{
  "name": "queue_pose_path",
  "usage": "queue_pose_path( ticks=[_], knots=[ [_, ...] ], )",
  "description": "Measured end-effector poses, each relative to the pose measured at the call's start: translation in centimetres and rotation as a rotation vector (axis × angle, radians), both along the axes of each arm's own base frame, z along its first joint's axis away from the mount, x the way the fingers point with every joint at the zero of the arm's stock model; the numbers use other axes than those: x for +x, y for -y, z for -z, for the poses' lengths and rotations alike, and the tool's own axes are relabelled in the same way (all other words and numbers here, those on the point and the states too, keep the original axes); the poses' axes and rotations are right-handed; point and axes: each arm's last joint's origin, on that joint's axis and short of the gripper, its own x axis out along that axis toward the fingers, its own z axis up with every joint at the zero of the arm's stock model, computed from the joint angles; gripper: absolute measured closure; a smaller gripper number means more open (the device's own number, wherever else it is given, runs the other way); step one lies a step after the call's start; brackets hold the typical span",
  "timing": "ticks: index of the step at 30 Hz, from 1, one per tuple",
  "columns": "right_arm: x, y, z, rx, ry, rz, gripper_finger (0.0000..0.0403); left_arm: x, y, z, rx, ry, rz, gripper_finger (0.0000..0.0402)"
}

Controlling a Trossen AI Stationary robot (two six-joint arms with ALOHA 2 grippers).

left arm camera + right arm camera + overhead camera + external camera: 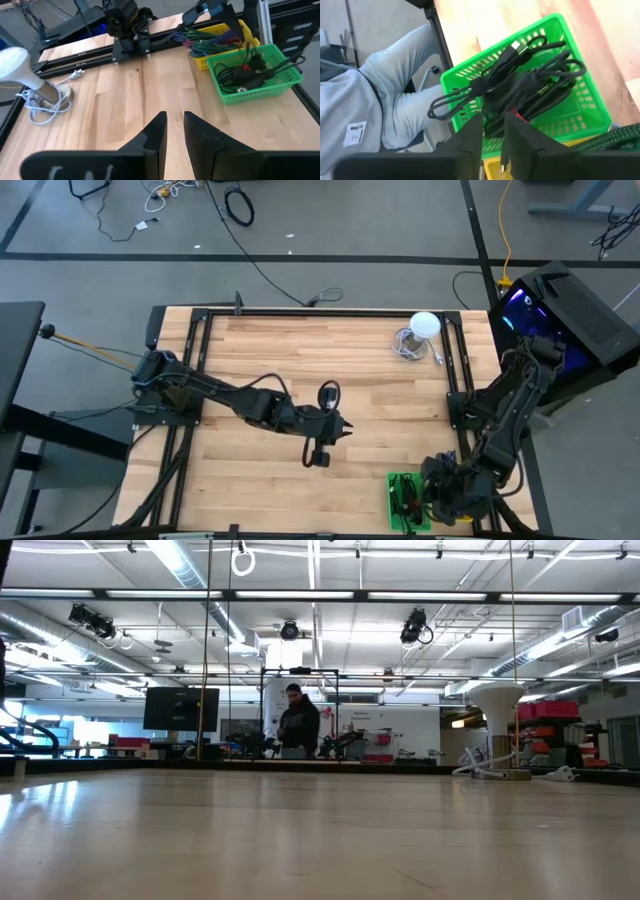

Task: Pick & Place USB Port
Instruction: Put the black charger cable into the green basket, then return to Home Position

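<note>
The green basket [408, 500] sits at the table's [330, 360] near edge on the right-arm side, and everything else is placed from it. Inside it lies a tangle of black USB cables [520, 85], one loop hanging over the rim toward a person's legs [405, 105] beside the table. A yellow bin [220, 37] of coloured wires stands just behind the basket in the left wrist view.

The right gripper [492, 135] hangs directly over the basket, its fingers [470, 140] a narrow gap apart just above the cables; no cable sits between them, so it is released.

The left gripper [338, 426] is well apart from the basket, over the middle of the table. Its fingers [157, 135] stand slightly parted above bare wood, grasping nothing.

At the far edge, well away from the basket, a white lamp [420, 330] stands with its cord coiled at the base.

In the low view a person [298, 725] stands far back in the room.
</note>
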Motion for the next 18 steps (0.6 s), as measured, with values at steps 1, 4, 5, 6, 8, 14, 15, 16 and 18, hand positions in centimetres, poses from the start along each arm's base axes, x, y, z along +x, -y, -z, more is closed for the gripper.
queue_pose_path(
  ticks=[1,4,5,6,8,14,15,16,18],
  knots=[
    [0.1,0.0,0.0,-0.003,0.001,-0.001,0.0318,0.0,0.0,0.0,0.001,0.000,-0.001,0.0333],
    [0.2,0.1,0.0,-0.009,0.004,-0.012,0.0291,0.0,0.0,0.0,0.002,0.000,-0.001,0.0333],
    [0.2,0.1,0.0,-0.009,0.003,-0.019,0.0284,0.0,0.0,0.0,0.004,-0.001,0.000,0.0333],
    [0.2,0.1,0.0,-0.008,0.001,-0.022,0.0277,0.0,0.0,0.0,0.005,-0.004,0.000,0.0333],
    [0.2,0.1,0.0,-0.007,0.002,-0.024,0.0266,-0.1,-0.1,0.0,0.009,-0.014,0.000,0.0333],
    [0.6,0.2,-0.3,-0.138,0.172,-0.079,0.0253,-1.0,-0.5,-0.9,0.036,-0.018,-0.032,0.0334],
    [0.6,0.3,-0.4,-0.187,0.225,-0.079,0.0252,-1.3,-0.6,-1.2,0.038,-0.018,-0.030,0.0335],
    [0.8,0.6,-0.6,-0.238,0.277,-0.060,0.0252,-1.5,-0.6,-1.5,0.038,-0.017,-0.023,0.0336],
    [1.3,1.2,-1.0,-0.348,0.394,0.025,0.0252,-1.8,-0.7,-1.9,0.047,-0.017,-0.014,0.0339]
  ],
)
